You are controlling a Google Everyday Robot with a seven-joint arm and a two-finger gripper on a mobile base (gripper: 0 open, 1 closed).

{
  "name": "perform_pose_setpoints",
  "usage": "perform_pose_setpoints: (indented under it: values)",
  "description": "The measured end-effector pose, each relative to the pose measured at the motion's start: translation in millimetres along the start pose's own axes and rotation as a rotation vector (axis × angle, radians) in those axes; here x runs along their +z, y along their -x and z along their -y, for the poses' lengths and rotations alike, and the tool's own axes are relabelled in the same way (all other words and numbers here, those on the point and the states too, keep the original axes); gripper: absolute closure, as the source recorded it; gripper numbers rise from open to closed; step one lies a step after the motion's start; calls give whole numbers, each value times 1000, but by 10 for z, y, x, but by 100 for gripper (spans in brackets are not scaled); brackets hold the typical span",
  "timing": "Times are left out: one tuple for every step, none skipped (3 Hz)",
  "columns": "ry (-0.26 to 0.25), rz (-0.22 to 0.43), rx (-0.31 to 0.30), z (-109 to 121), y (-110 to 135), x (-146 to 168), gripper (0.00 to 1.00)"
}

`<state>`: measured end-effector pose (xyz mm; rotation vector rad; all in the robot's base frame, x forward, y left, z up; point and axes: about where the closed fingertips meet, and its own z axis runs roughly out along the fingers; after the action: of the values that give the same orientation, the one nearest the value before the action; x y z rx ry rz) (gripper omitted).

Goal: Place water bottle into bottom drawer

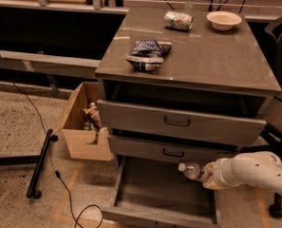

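Observation:
The water bottle (192,170), small and clear with a white cap, lies sideways in the air with its cap pointing left. My gripper (208,175), at the end of the white arm coming in from the right, is shut on the bottle's base end. It holds the bottle above the right side of the pulled-out bottom drawer (155,216), just below the front of the middle drawer (173,152). The drawer's grey floor is bare.
The top drawer (178,122) is slightly open. On the cabinet top lie a crushed can (178,20), a white bowl (224,19) and a dark snack bag (147,54). A cardboard box (79,139) stands left of the cabinet, with a black stand (40,163) and cable on the floor.

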<state>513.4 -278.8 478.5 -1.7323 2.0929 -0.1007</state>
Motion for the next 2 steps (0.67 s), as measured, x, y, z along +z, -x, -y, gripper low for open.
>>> perform_pose_setpoints:
  values:
    - [-39, 90, 14, 11, 290, 495, 100]
    - [-47, 171, -2, 12, 639, 1009, 100]
